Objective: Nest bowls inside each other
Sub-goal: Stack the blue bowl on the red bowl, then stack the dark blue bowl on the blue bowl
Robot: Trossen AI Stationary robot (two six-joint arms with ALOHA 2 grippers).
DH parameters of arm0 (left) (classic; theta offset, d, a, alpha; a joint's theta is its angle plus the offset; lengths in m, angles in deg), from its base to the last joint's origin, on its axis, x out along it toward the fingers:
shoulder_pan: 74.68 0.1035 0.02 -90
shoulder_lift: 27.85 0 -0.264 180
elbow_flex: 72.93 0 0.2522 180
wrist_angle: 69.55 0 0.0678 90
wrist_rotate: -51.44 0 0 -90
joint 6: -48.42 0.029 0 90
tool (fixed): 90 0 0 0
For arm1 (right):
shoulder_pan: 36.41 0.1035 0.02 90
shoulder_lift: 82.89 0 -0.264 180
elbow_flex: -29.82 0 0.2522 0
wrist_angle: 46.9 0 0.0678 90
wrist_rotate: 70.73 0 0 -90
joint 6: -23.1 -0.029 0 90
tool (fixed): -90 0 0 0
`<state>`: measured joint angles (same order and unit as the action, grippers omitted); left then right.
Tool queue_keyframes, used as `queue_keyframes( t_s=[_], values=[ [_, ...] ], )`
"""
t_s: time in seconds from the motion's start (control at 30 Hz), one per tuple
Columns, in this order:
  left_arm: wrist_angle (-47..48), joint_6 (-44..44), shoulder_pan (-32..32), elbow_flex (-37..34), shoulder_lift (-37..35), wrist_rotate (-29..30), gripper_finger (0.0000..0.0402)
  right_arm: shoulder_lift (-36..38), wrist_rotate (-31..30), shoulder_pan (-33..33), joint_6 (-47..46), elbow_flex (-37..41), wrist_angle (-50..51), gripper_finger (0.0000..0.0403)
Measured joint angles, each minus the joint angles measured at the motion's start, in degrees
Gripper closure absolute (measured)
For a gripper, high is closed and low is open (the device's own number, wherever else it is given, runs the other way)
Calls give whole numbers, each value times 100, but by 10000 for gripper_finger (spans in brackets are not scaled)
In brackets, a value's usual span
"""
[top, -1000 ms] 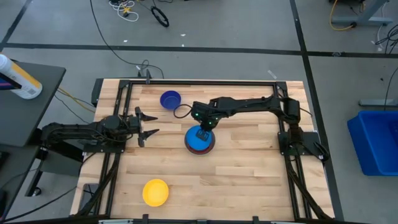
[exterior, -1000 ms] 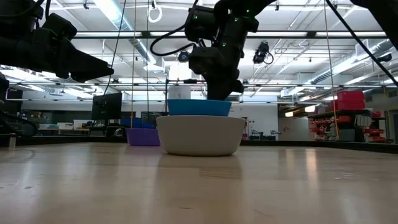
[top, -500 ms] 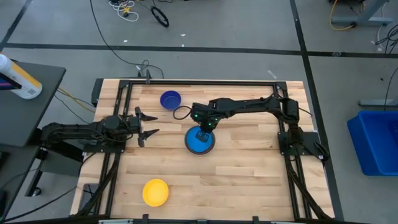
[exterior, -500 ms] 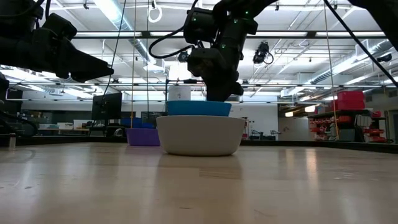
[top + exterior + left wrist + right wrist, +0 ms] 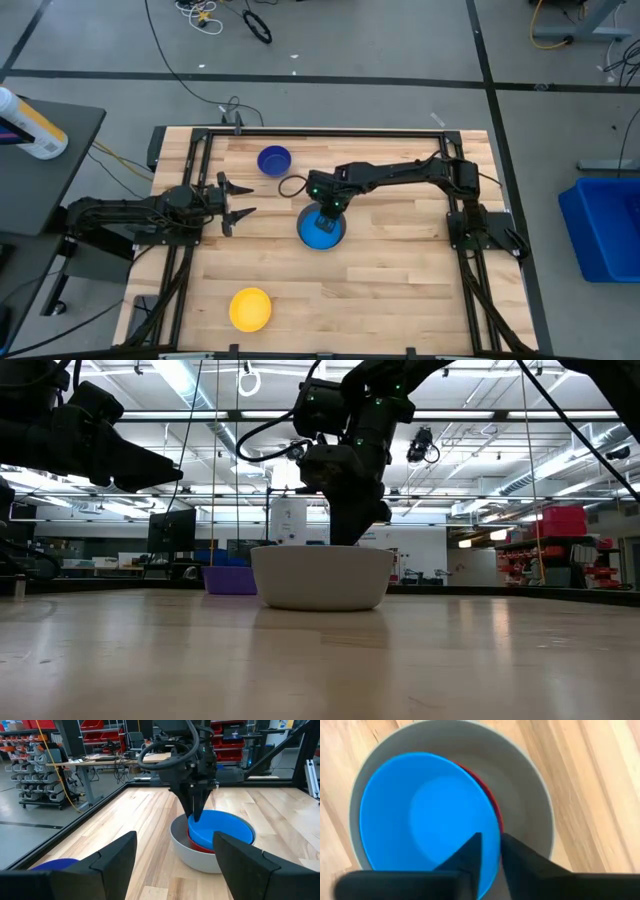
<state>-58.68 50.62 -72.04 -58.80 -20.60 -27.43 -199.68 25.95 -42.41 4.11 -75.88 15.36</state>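
Observation:
A grey bowl (image 5: 341, 233) stands on the table's middle with a red bowl (image 5: 492, 805) inside it and a light blue bowl (image 5: 425, 815) inside the red one. My right gripper (image 5: 491, 836) points down into this stack, its fingers slightly apart on either side of the light blue bowl's rim. A dark blue bowl (image 5: 273, 160) rests upright near the far edge. A yellow bowl (image 5: 250, 309) sits near the front edge. My left gripper (image 5: 240, 203) waits open at the table's left, level, touching nothing. My right gripper comes from above, one finger (image 5: 470, 857) inside the light blue bowl and one (image 5: 520, 862) outside, with the rim (image 5: 494, 851) in the narrow gap between them. Whether they touch the rim, I cannot tell. The bowl sits in the red bowl.
A dark metal frame (image 5: 190, 160) runs around the wooden table top. Bare wood lies between the stack and the yellow bowl, and to the stack's right. Beyond the table are a blue bin (image 5: 610, 225) and cables on the floor.
My right gripper has gone down with the light blue bowl. The bowl stood above the grey bowl's rim in the low view. It has sunk into the stack and no longer shows there.

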Motion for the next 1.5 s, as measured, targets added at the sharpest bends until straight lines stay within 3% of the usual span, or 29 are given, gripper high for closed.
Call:
queue_keyframes(
  t_s=[0.2,0.37,0.53,0.67,0.9,1.03,1.27,1.43,1.5],
  values=[
    [0,1,0,0,0,0,134,1,0,0,47,0,-45,232],
    [0,7,0,0,0,0,134,2,-174,0,163,-70,-108,191],
    [0,-15,0,-1,0,47,134,4,-534,-42,607,-357,-311,186],
    [-42,-31,0,-4,228,409,134,89,-679,-52,1222,-660,-509,195],
    [-510,-140,4,-2,1249,881,134,1216,-1221,41,2096,-540,-1582,209],
    [-1065,-138,4,-2,1839,901,134,2255,-1228,202,2305,439,-2438,214],
    [-2029,-70,4,-2,2689,870,134,4150,-1263,430,2215,3793,-5223,227],
    [-2374,-177,4,-2,3056,883,134,4737,-1569,463,1865,5755,-7897,236],
    [-2480,-235,4,-2,3136,899,134,4942,-1566,455,1946,6356,-8377,239]
  ],
)
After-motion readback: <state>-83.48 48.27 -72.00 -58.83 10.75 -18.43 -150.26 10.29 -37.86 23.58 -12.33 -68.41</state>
